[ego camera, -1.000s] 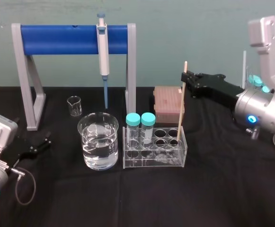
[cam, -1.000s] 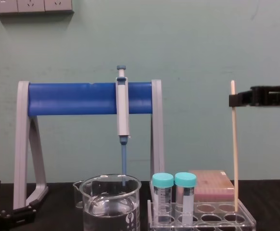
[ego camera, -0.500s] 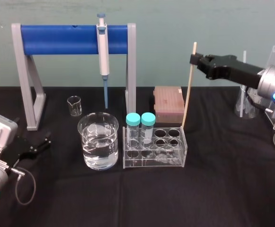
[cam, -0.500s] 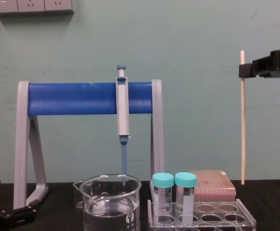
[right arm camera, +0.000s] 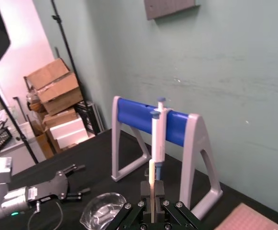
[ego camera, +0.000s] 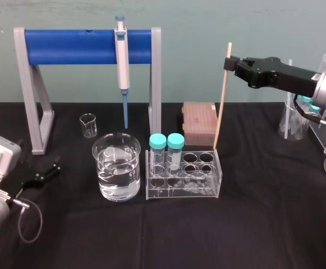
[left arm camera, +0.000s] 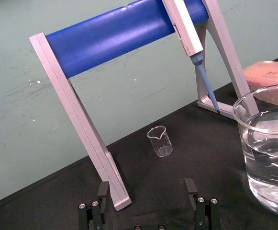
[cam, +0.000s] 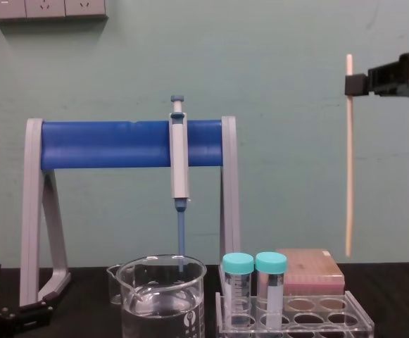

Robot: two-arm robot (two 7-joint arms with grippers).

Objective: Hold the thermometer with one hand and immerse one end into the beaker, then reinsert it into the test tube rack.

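Observation:
My right gripper (ego camera: 230, 63) (cam: 352, 84) is shut on the top end of the thermometer (ego camera: 222, 102) (cam: 348, 162), a thin cream rod that hangs upright in the air above the right end of the test tube rack (ego camera: 183, 175) (cam: 296, 317), its lower tip clear of the holes. The right wrist view shows the rod's top (right arm camera: 151, 184) pinched between the black fingers. The wide beaker (ego camera: 116, 166) (cam: 163, 296) (left arm camera: 268, 143) holds water and stands left of the rack. My left gripper (ego camera: 45, 171) (left arm camera: 148, 189) is held open just above the table at the far left.
A blue-barred stand (ego camera: 90, 47) carries a grey-white pipette (ego camera: 122, 70) behind the beaker. A small glass beaker (ego camera: 88, 125) sits near it. A pink box (ego camera: 199, 123) stands behind the rack, which holds two teal-capped tubes (ego camera: 166, 147). Glassware (ego camera: 292, 123) stands at the right.
My right gripper has lifted the thermometer straight up out of the rack's right end, then eased it slightly left and higher. The left arm has not moved.

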